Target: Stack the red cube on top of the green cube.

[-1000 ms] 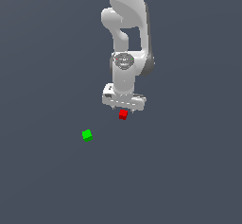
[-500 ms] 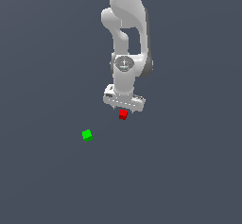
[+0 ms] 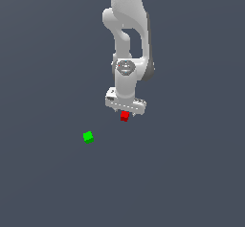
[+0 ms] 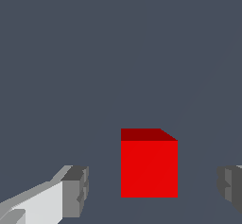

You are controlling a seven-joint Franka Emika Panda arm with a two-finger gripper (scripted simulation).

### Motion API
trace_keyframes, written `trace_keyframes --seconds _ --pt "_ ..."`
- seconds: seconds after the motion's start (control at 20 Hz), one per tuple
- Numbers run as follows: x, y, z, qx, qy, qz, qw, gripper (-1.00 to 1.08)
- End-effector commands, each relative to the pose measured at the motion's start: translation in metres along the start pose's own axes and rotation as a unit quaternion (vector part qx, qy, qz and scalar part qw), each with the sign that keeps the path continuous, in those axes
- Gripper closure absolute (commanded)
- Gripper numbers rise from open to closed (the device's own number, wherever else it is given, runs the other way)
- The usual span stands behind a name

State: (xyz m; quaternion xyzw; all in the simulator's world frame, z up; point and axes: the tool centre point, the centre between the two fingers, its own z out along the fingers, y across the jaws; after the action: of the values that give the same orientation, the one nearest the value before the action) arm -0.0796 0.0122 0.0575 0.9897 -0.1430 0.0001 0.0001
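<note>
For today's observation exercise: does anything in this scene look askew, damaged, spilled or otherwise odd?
Nothing stands out. The red cube sits intact between the open jaws of the gripper, with a gap on each side. The green cube sits apart, toward the exterior view's left, also intact. Nothing is spilled or broken.

Exterior view faces the arm from afar; wrist view close; both share the red cube (image 3: 124, 116) (image 4: 149, 167).

The white arm reaches straight down from above, wrist vertical; the gripper (image 3: 125, 117) points down at the floor; its two fingers (image 4: 75, 191) stand spread wide apart, gripping nothing, gaps showing on either side between them.
</note>
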Motion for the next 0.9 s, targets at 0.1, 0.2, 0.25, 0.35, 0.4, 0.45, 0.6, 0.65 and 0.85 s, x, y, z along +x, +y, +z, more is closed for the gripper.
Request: trace_keyframes --seconds 0.1,0.2,0.25,0.35,0.4,0.45,0.6,0.65,0.85 --pt "-0.001 0.000 0.021 0.000 0.000 0.000 1.0000 -0.92" --pt "-0.001 0.000 0.028 0.000 0.000 0.000 1.0000 -0.92" --pt "-0.001 0.000 0.031 0.000 0.000 0.000 1.0000 -0.92" --pt "0.000 0.000 0.036 0.000 0.000 0.000 1.0000 -0.92" --pt "0.000 0.000 0.037 0.000 0.000 0.000 1.0000 -0.92" --pt "0.000 0.000 0.038 0.000 0.000 0.000 1.0000 -0.92" --pt "0.000 0.000 0.038 0.000 0.000 0.000 1.0000 1.08" --pt "0.000 0.000 0.038 0.000 0.000 0.000 1.0000 1.08" --pt "0.000 0.000 0.038 0.000 0.000 0.000 1.0000 1.08"
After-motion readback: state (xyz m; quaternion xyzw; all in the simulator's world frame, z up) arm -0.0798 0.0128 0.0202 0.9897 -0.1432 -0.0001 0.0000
